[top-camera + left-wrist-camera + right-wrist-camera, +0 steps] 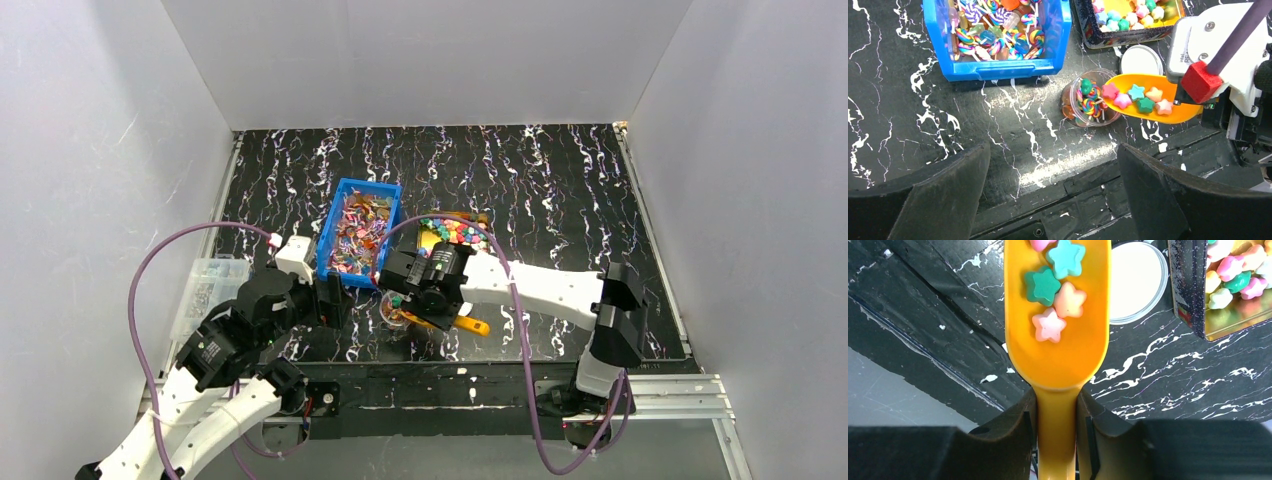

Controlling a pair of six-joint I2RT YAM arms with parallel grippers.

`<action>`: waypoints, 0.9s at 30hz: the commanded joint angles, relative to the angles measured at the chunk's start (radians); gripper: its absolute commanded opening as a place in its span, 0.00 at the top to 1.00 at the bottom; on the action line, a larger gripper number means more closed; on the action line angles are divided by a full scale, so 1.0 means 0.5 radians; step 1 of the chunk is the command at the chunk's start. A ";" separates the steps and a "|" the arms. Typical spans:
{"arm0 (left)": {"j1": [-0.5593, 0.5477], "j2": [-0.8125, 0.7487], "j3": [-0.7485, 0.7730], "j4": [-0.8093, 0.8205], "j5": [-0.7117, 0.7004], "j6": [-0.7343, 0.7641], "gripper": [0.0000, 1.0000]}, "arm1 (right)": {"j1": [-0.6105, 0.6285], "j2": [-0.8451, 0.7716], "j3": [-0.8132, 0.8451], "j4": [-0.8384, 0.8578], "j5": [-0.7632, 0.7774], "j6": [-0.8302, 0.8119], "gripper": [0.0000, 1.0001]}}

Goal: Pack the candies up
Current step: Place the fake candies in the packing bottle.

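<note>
My left gripper (1053, 152) hangs spread to its full width and holds nothing. Only bare black, white-veined tabletop (908, 125) shows between my two dark pads (943, 200). Ahead of them and slightly right stands a small clear round plastic cup (1070, 107) with a few swirled lollipop candies (1089, 105) in it. Ahead of my left pad is the front wall of a blue plastic bin (998, 70) heaped with more lollipops, with open table between that wall and me. Under my pads runs the table's near edge.

My right gripper (1057, 400) is partly closed, clamped on the handle of an orange plastic scoop (1058, 355), which runs straight out from between my fingers (1015, 432). Star-shaped pastel candies (1053, 295) lie in its bowl: pink, peach, green and turquoise. From my left wrist the scoop's lip overlaps the cup's rim, though I cannot tell whether they touch.

Right of the scoop a flat white round lid (1138, 282) lies on the table. Just beyond it rises the dark speckled wall of a rectangular tray (1188, 285) holding more chunky sweets. Left of the scoop the table's edge cuts diagonally close by, with pale grey beyond it. To my right, nearer my fingers, the tabletop is bare.
</note>
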 commanded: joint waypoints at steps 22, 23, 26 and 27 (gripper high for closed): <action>0.007 -0.092 -0.008 -0.035 -0.086 -0.019 0.02 | 0.050 0.279 0.517 -0.542 -0.028 0.212 0.99; 0.005 -0.098 -0.008 -0.034 -0.084 -0.018 0.02 | 0.050 0.280 0.515 -0.542 -0.026 0.220 0.99; 0.005 -0.118 -0.011 -0.034 -0.087 -0.019 0.02 | 0.050 0.276 0.538 -0.541 -0.034 0.249 0.99; 0.006 -0.120 -0.011 -0.034 -0.087 -0.021 0.02 | 0.050 0.273 0.548 -0.540 -0.033 0.259 0.99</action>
